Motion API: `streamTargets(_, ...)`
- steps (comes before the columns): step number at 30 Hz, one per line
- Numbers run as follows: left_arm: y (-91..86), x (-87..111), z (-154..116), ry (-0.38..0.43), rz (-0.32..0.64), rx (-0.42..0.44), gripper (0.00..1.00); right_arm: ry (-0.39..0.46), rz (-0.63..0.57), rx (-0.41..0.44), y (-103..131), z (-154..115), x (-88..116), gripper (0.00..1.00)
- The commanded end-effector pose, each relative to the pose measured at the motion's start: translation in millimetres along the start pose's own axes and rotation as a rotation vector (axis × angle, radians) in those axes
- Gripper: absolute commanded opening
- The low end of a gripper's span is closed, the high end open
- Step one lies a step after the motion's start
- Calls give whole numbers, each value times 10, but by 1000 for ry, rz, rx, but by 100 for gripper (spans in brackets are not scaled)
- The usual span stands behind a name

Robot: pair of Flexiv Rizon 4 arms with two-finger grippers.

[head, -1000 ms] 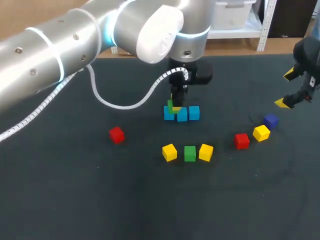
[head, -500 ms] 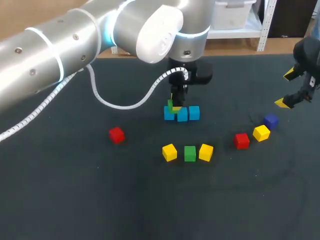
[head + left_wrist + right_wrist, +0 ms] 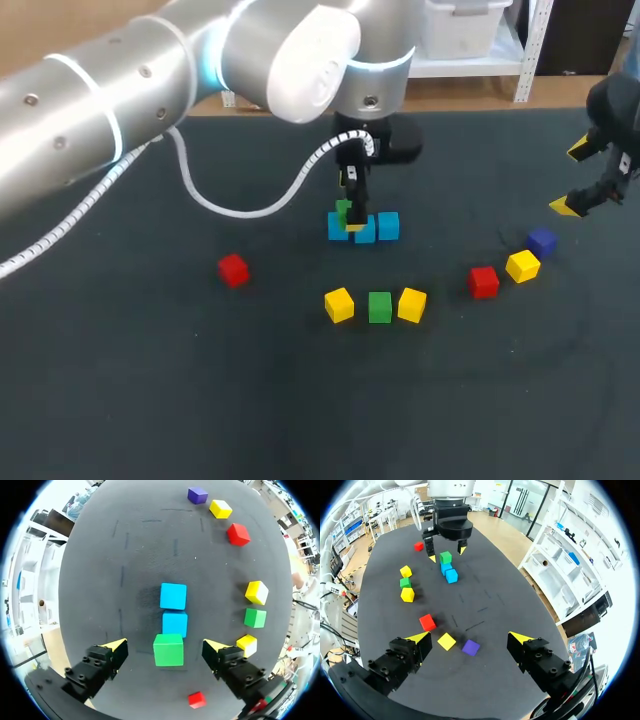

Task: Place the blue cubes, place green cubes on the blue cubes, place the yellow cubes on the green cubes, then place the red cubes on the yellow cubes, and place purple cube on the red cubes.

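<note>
Green cube [image 3: 343,211] sits on the leftmost of the three blue cubes [image 3: 388,225] in the row just above the frame's centre in the head view, with the left hand [image 3: 352,215] straddling it. The right hand [image 3: 572,178] hangs released at the right edge, well apart. A second green cube [image 3: 379,307] lies below the row, between two yellow cubes [image 3: 339,305] and nearer the left hand than the right, so I judge the left arm better suited to the next pick. From the left wrist, the left hand [image 3: 165,646] is released, its fingers on either side of the green cube [image 3: 168,650] without touching it, and two bare blue cubes [image 3: 173,596] run straight ahead. From the right wrist, the right hand [image 3: 470,638] grasps nothing, and the purple cube [image 3: 471,647] lies on the bench [image 3: 485,595] beneath it. Being cubes, they have no long axis, and no writing is legible.
</note>
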State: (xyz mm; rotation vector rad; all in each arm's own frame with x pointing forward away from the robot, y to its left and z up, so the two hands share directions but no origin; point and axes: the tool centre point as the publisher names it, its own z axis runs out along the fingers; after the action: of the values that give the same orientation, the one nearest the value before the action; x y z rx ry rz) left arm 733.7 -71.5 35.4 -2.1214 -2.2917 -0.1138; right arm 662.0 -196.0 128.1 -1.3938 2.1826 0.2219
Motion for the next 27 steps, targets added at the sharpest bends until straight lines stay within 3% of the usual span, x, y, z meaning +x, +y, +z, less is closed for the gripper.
streamTargets(1,-7,108,-81,-25,-25,-4,100,-1,0,-3,-10,10,-2,100)
streamTargets(14,-27,437,-198,-48,-148,-48,100,-1,0,-3,-10,10,-2,100)
streamTargets(27,-129,785,-486,-160,-280,-95,100,-1,0,-3,-10,10,-2,100)
